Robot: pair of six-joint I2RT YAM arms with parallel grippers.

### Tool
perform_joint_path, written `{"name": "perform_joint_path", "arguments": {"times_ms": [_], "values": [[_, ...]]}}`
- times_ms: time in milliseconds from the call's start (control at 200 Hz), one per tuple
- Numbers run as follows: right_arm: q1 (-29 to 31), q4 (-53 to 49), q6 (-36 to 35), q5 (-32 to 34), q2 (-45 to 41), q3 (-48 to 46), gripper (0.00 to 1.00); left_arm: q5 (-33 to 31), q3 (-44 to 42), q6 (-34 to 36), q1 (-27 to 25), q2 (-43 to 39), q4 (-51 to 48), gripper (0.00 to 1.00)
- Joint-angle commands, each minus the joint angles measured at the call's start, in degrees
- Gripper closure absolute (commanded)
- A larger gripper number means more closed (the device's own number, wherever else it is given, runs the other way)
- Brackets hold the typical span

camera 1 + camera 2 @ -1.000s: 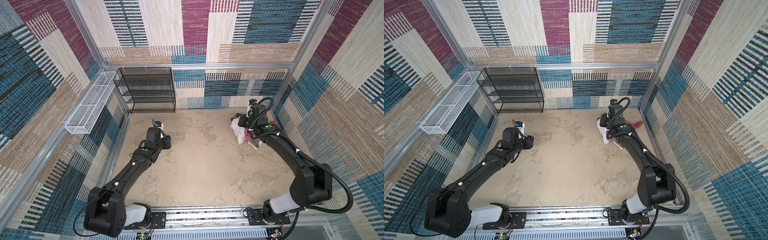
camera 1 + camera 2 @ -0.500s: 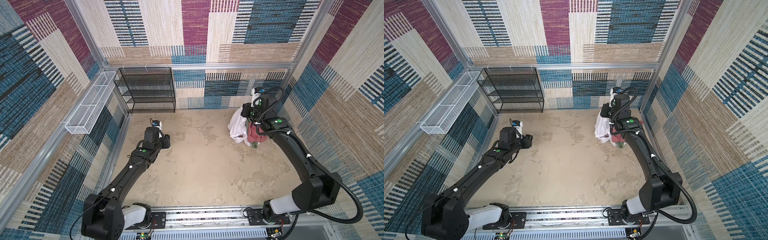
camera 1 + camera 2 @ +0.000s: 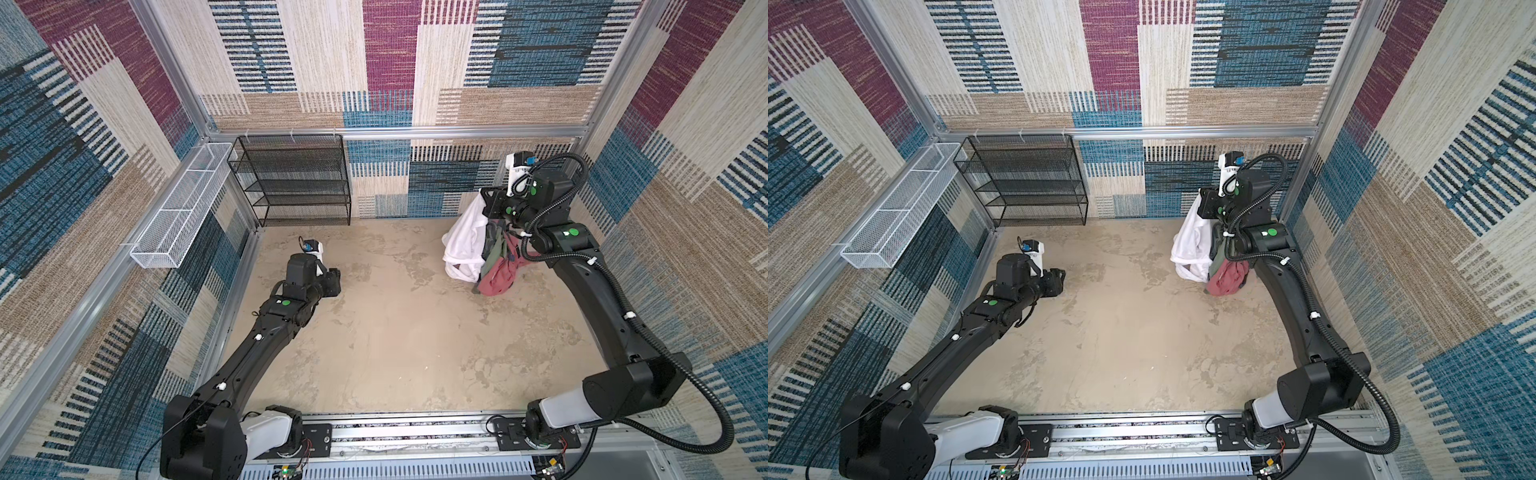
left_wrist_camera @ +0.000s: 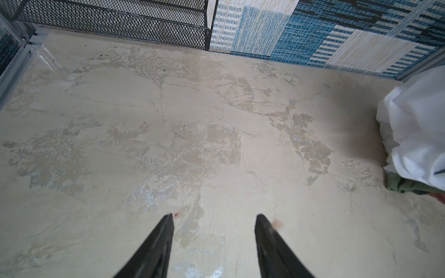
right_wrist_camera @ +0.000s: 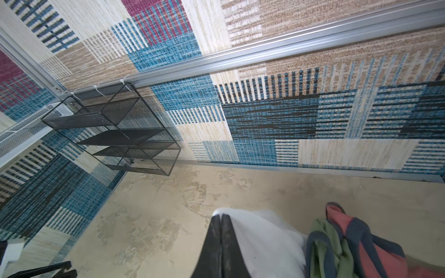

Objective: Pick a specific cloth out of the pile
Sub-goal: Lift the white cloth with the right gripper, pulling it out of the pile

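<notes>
left gripper (image 4: 214, 219) sits mid-left, jaws about half open, empty, over bare table (image 3: 395, 332). far right: the cloth (image 3: 463, 241) hangs from right gripper (image 5: 220, 216), jaws clamped shut on its top edge. the pile (image 3: 496, 274) touches it, olive-green garment (image 3: 496, 251) pressed against the white. risk: strap loops snag the green or salmon-red garment (image 3: 500, 278) and drag them up too; thin pinch could slip.

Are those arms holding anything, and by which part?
The right end effector pinches the white cloth at its bunched top; it hangs below. The left end effector is open, empty.
</notes>
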Motion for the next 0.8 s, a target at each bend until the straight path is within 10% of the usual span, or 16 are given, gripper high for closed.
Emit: {"name": "perform_joint_path", "arguments": {"times_ms": [0,796], "values": [[0.1,2.74,1.32,-6.0,0.8,2.65,1.0,-0.08,0.6,-1.3,0.0,-0.57,-0.8,0.43],[2.52,-1.64,4.13,-18.35,10.24,27.94,1.0,-1.4,6.8,-2.87,0.0,-4.21,-9.73,0.43]]}}
